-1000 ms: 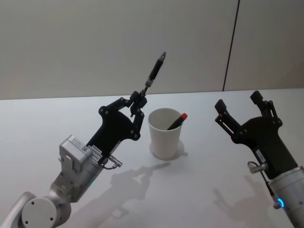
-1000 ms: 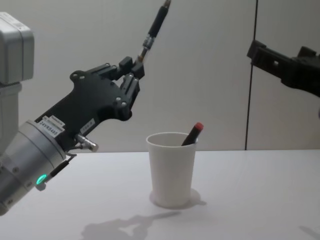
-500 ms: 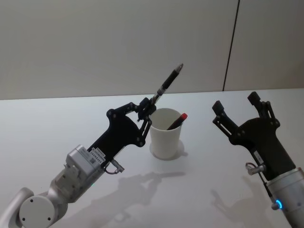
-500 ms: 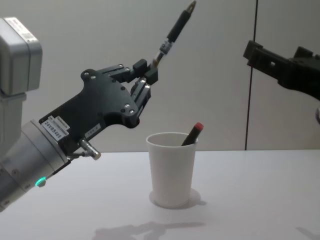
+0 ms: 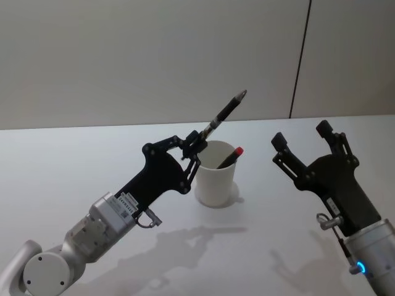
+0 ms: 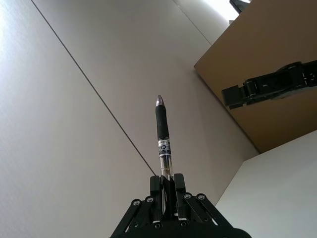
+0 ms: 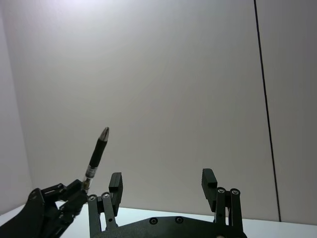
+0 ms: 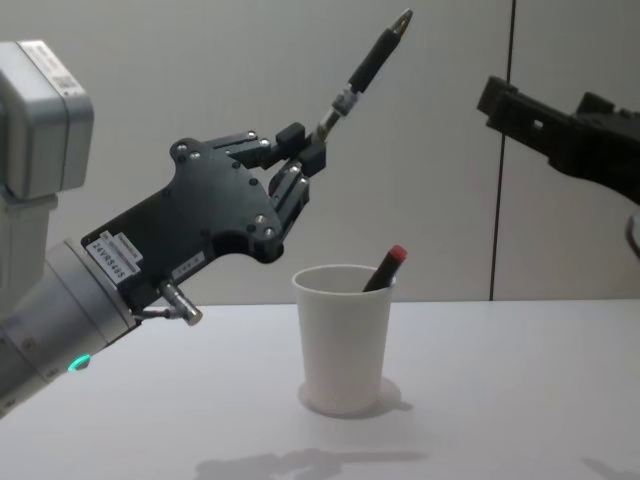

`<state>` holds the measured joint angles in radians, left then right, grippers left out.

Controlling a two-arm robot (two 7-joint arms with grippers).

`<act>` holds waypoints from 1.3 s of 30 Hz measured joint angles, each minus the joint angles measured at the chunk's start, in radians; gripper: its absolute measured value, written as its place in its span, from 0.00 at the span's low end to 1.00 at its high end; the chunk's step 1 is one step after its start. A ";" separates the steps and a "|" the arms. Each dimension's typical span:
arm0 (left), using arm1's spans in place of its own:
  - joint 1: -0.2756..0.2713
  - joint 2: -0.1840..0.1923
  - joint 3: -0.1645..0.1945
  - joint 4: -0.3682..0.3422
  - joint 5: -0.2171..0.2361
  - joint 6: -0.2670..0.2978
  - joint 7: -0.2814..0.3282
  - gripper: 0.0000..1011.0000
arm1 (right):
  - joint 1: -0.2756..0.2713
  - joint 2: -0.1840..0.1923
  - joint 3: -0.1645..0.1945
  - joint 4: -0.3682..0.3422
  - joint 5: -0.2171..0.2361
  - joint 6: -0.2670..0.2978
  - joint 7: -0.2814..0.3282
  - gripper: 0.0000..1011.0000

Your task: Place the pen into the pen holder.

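Nearest, at the left, the left gripper [image 8: 300, 160] was clenched on the lower end of the pen [image 8: 370, 62], which slanted up and to the right with its tip uppermost. Over the past second this gripper had travelled right toward the pen holder [image 8: 345, 340], and the pen had leaned further over. Its held end now hung just above and left of the cup's rim, not yet inside. The pen's lean toward the open right gripper suggested a handover was next, with lowering the pen into the cup left for afterwards. The white paper cup stood upright mid-table. It already held a red-capped pen [image 8: 388, 265] leaning on its right rim, so the left side of the mouth looked the freer entry. Bare table [image 5: 62, 160] lay all around the cup, which stood well away from any edge. To the right, the right gripper [image 5: 301, 135] hung empty with fingers spread; it had drifted slightly left yet stayed well apart from the cup. Farthest stood a plain wall [image 5: 123, 61].
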<state>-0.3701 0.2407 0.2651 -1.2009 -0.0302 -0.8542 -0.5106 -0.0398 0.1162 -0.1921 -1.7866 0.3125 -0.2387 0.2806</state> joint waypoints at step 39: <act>-0.002 0.002 -0.001 -0.002 0.015 -0.005 -0.008 0.17 | 0.132 -0.075 -0.039 0.157 0.286 0.080 0.243 0.99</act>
<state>-0.3718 0.2425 0.2638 -1.2024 -0.0152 -0.8595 -0.5181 0.0918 0.0413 -0.2313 -1.6296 0.5983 -0.1583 0.5233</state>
